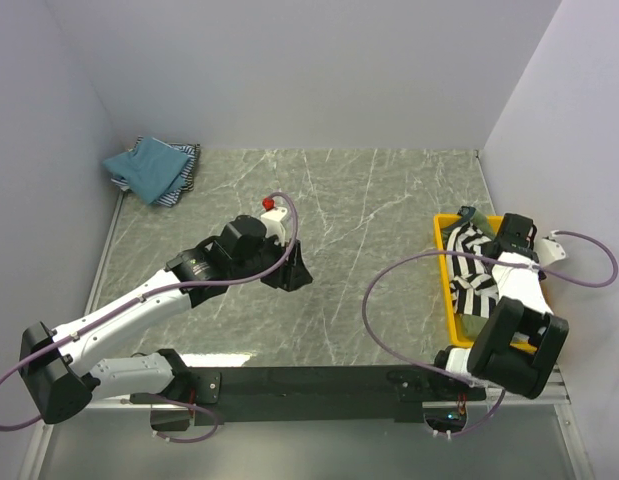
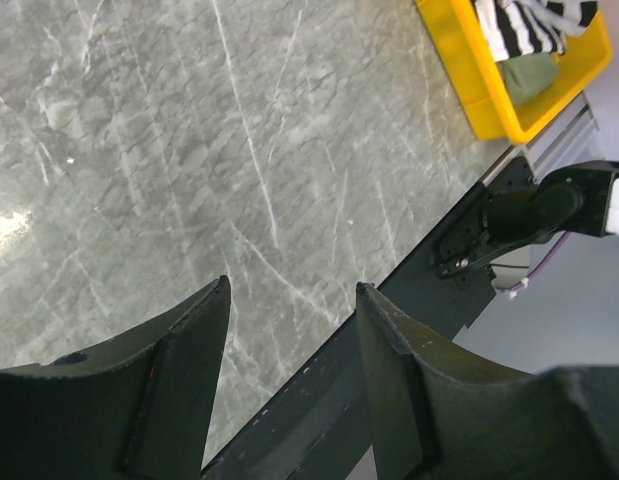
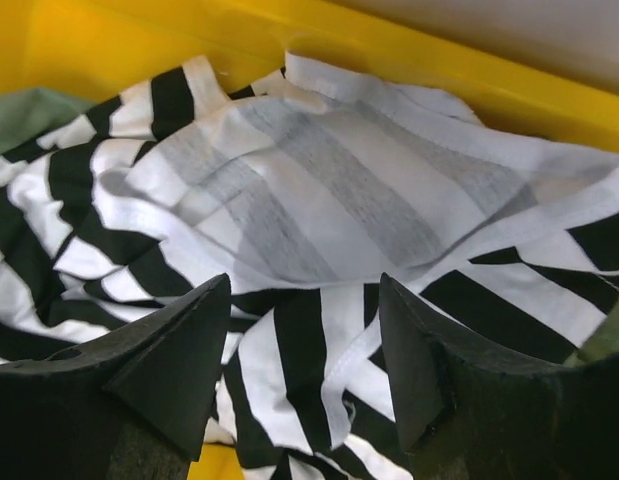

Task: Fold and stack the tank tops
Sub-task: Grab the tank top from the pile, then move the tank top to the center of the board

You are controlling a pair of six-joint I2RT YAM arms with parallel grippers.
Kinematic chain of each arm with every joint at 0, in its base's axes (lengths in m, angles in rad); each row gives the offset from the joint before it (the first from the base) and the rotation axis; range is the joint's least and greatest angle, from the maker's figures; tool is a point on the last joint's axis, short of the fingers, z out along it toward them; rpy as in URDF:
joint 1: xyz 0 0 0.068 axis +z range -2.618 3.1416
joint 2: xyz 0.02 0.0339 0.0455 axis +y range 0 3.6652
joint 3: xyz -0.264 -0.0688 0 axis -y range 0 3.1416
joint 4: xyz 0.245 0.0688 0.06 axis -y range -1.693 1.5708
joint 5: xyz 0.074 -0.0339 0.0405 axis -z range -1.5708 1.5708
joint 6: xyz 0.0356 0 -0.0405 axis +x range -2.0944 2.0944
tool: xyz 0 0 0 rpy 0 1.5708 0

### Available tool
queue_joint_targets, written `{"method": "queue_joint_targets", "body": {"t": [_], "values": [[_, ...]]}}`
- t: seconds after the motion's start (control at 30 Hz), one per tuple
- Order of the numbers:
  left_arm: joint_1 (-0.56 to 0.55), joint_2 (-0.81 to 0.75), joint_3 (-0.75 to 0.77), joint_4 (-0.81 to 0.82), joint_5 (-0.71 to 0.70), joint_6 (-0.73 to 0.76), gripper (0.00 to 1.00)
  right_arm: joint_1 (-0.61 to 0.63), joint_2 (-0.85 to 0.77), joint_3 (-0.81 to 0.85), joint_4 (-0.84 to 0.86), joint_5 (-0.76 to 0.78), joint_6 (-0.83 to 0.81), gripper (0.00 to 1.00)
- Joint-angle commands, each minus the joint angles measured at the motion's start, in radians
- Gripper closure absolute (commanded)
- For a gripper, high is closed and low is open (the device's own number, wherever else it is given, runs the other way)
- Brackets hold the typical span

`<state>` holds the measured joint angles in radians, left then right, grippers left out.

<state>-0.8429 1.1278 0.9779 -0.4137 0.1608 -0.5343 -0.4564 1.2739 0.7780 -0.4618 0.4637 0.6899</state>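
- Right wrist view: right pincer [image 3: 304, 295], apart, over the black-and-white striped top [image 3: 329, 200] in the yellow tray [image 3: 79, 45].
- Left pincer [image 2: 292, 295], apart, above the bench [image 2: 189, 150], left of that tray.

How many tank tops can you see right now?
4. The teal-blue top lies on the fine blue-striped top at the far left corner; the black-and-white striped top sits over the olive-green top in the yellow tray. More could be hidden underneath.

L arm [image 1: 119, 310], R arm [image 1: 519, 280]: white links, blk joints; purple cables [image 1: 367, 300]; blk wedge fingers [image 2: 179, 385]; red knob [image 1: 268, 203], L wrist.
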Motion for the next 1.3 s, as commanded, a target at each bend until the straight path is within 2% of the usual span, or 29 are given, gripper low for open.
{"method": "queue_joint_targets", "body": {"t": [0.0, 0.1, 0.2, 0.23, 0.33, 0.6, 0.73, 0.87, 0.9, 0.93, 1.0, 1.03, 1.1, 1.13, 1.27], "values": [[0.001, -0.016, 0.036, -0.016, -0.003, 0.048, 0.41, -0.005, 0.065, 0.017, 0.064, 0.038, 0.039, 0.33], [0.002, -0.013, 0.028, -0.016, -0.010, 0.048, 0.41, -0.007, 0.113, 0.029, 0.081, 0.055, 0.042, 0.38], [0.001, -0.013, 0.015, -0.005, -0.006, 0.039, 0.42, -0.007, 0.117, 0.035, 0.084, 0.058, 0.039, 0.52], [0.001, -0.013, 0.012, -0.004, -0.007, 0.036, 0.42, -0.007, 0.108, 0.033, 0.084, 0.052, 0.036, 0.68], [0.001, -0.013, 0.013, -0.005, -0.017, 0.034, 0.42, -0.007, 0.041, 0.035, 0.071, 0.046, 0.022, 1.00], [0.016, -0.016, 0.044, -0.002, -0.033, 0.027, 0.42, 0.025, -0.204, 0.131, -0.047, 0.009, -0.021, 1.00], [0.033, -0.033, 0.056, 0.004, -0.076, 0.008, 0.42, 0.155, -0.291, 0.272, -0.110, 0.016, -0.042, 1.00], [0.096, -0.054, 0.077, 0.004, -0.104, -0.012, 0.41, 0.402, -0.257, 0.482, -0.199, 0.082, -0.040, 1.00], [0.108, -0.059, 0.082, 0.003, -0.121, -0.019, 0.41, 0.524, -0.228, 0.569, -0.215, 0.104, -0.035, 1.00], [0.123, -0.066, 0.085, 0.004, -0.128, -0.026, 0.41, 0.582, -0.213, 0.611, -0.236, 0.119, -0.033, 1.00], [0.163, -0.089, 0.085, 0.004, -0.153, -0.049, 0.40, 0.700, -0.170, 0.680, -0.239, 0.128, -0.033, 1.00], [0.177, -0.101, 0.084, 0.007, -0.158, -0.061, 0.39, 0.798, -0.157, 0.729, -0.215, 0.115, -0.050, 1.00], [0.218, -0.134, 0.068, 0.022, -0.188, -0.084, 0.38, 0.886, -0.108, 0.774, -0.190, 0.067, -0.075, 1.00], [0.231, -0.144, 0.065, 0.026, -0.198, -0.096, 0.38, 0.969, -0.087, 0.843, -0.190, 0.050, -0.107, 1.00], [0.280, -0.175, 0.035, 0.039, -0.214, -0.144, 0.37, 1.168, 0.025, 1.068, -0.245, 0.079, -0.185, 1.00]]}}
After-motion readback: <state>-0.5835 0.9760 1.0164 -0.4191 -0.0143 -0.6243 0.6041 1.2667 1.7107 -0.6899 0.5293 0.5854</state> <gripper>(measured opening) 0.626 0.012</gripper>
